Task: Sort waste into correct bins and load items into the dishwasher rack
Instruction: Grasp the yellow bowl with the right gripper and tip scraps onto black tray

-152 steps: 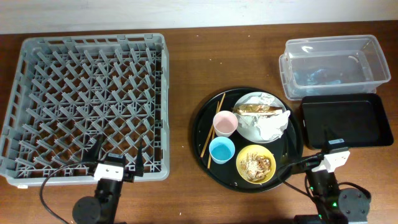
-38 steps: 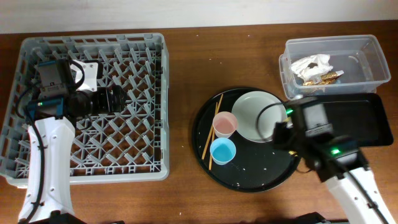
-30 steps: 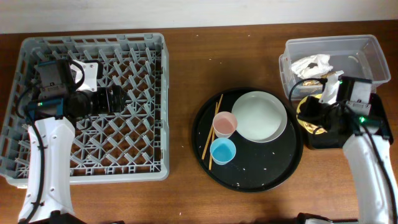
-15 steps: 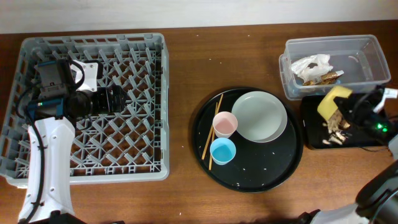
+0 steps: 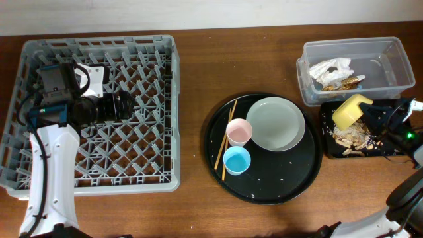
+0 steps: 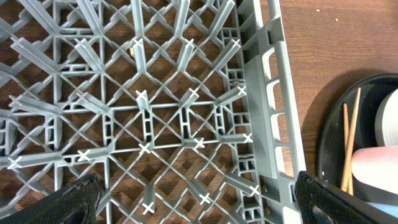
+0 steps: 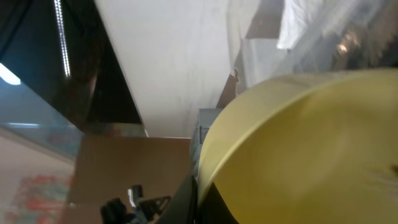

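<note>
Over the shallow black tray [image 5: 329,153] at the desk's [image 5: 198,73] right side, I read the right end effector [image 5: 367,113] clamped on the yellow bowl [image 5: 350,109], which is tilted above food scraps [image 5: 350,135] in that tray. The left end effector [image 5: 125,104] hangs wide open, empty, over the dishwasher rack [image 5: 152,158].

We read no text, label, brand, number or sign in any view. Dishwasher rack [image 5: 99,41], clear tub [image 5: 350,43], pink cup [image 5: 238,131], blue cup [image 5: 236,160], white plate [image 5: 275,123], yellow bowl [image 5: 351,110]: plain surfaces, far as we see.
</note>
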